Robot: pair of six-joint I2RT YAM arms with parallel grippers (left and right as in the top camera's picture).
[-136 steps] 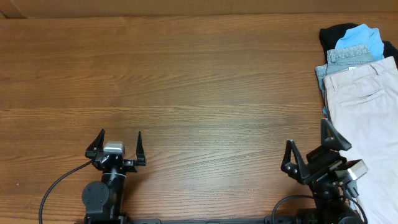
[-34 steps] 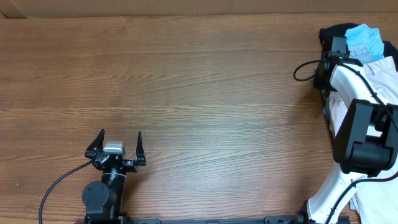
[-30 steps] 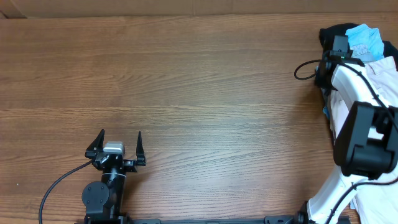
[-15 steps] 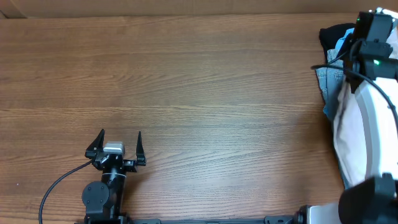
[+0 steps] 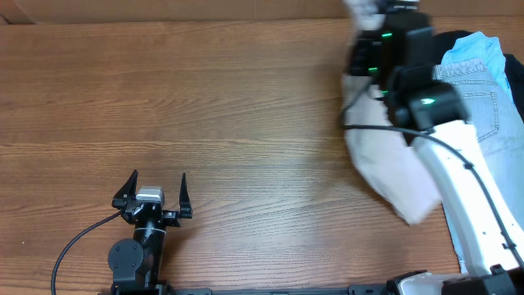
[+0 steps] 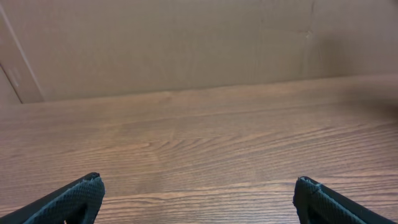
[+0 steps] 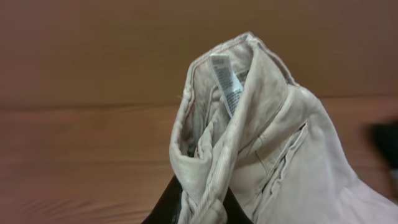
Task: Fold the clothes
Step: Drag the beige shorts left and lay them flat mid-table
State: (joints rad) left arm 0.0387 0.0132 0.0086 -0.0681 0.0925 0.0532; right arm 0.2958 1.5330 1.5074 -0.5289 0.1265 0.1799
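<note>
- The left claw [image 5: 159, 177] rests low at the near edge of the table [image 5: 246, 98] with its two fingers spread wide and nothing between them. In its wrist view only the dark textured fingertips [image 6: 78, 196] show, one in each bottom corner.
- Ahead of the left claw lies bare brown wood with long grain running side to side, worn pale in streaks.
- Beyond that stretch, at the far edge of the table, stands a plain tan wall [image 6: 186, 43] like cardboard — a slanted seam crosses it off to the claw's left.
- A black cable [image 5: 78, 246] curls out from behind the left claw toward the table's near edge.
- The right claw [image 5: 368, 18] is raised over the far side of the table, blurred from overhead. Its wrist view shows the dark fingers [image 7: 165, 208] pinched on the bunched waistband [image 7: 205, 180] of the beige shorts [image 7: 280, 143].
- A white label [image 7: 227, 84] shows inside the waistband, just above the right claw's grip.
- From overhead the beige shorts [image 5: 385, 164] hang from the right claw, toward the near side, partly under the white right arm [image 5: 475, 213].
- To the right of the right claw, the denim shorts [image 5: 483, 106] lie flat on the table — the sky-blue piece [image 5: 475, 47] is bunched at their far end.
</note>
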